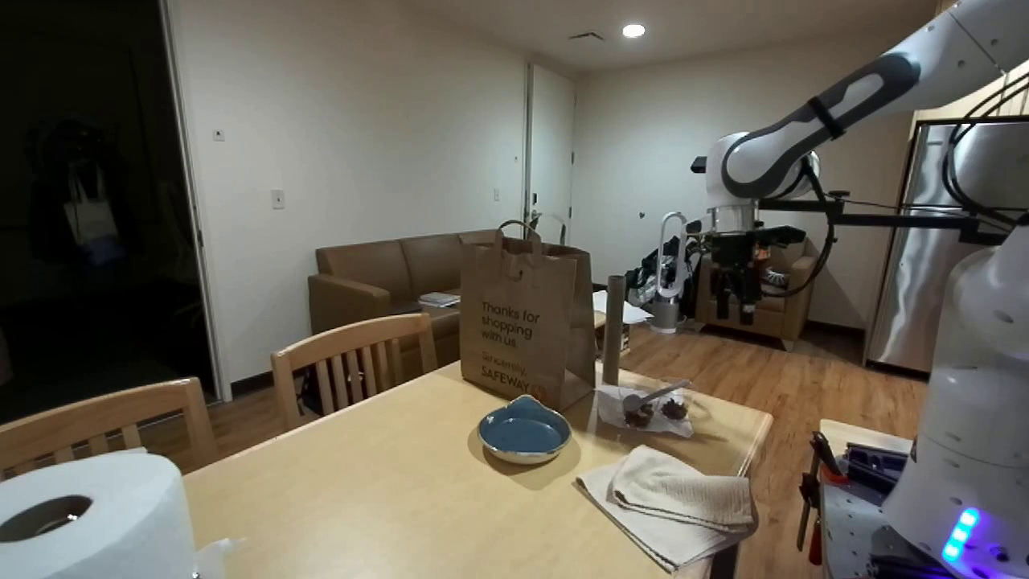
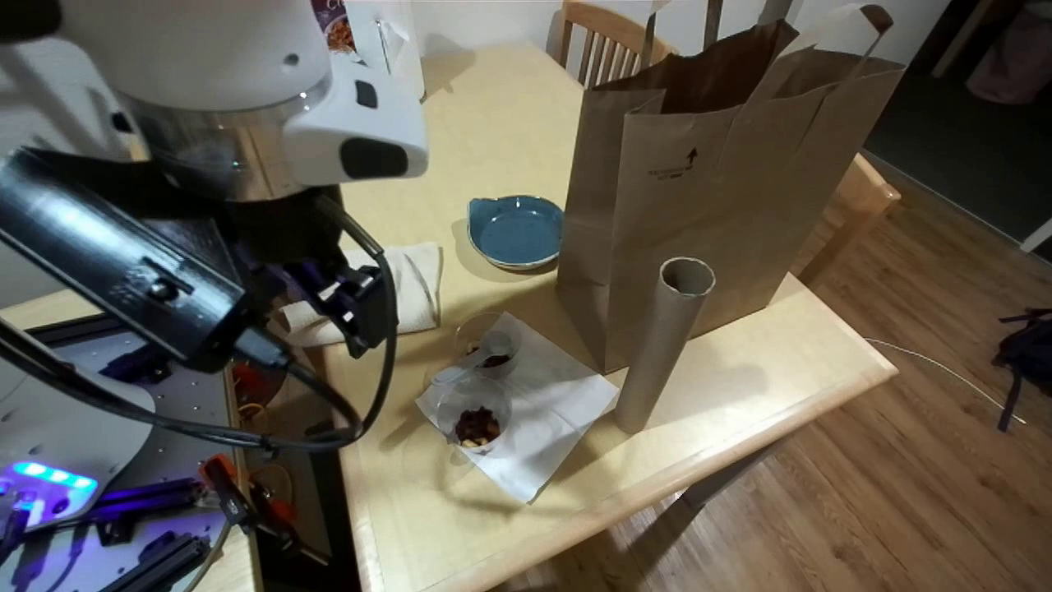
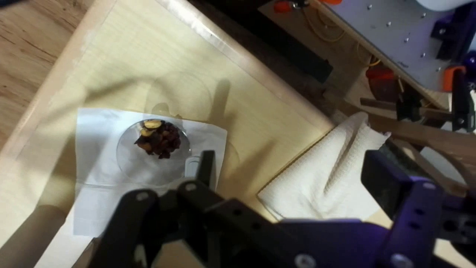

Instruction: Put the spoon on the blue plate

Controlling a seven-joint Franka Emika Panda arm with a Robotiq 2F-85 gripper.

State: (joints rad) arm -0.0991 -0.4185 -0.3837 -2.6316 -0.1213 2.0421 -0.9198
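Note:
The grey-white spoon point(image 1: 664, 392) lies tilted across clear cups on the table; its handle end shows in an exterior view point(image 2: 449, 376). In the wrist view, only a short part of the spoon point(image 3: 192, 166) shows beside the left finger. The blue plate point(image 1: 524, 433), a shallow dish with a small tab on its rim, sits on the table with nothing in it; it also shows in an exterior view point(image 2: 518, 233). It is out of the wrist view. My gripper point(image 3: 293, 172) is open and empty, fingers wide apart, above the table's edge side point(image 1: 735, 307).
A tall brown paper bag point(image 1: 522, 322) stands beside the plate. An upright cardboard tube point(image 2: 664, 345) stands near the bag. Clear cups point(image 2: 475, 423) with dark bits sit on white paper point(image 2: 546, 411). A folded white cloth point(image 1: 675, 494) lies at the edge. A paper roll point(image 1: 96, 515) stands on the table.

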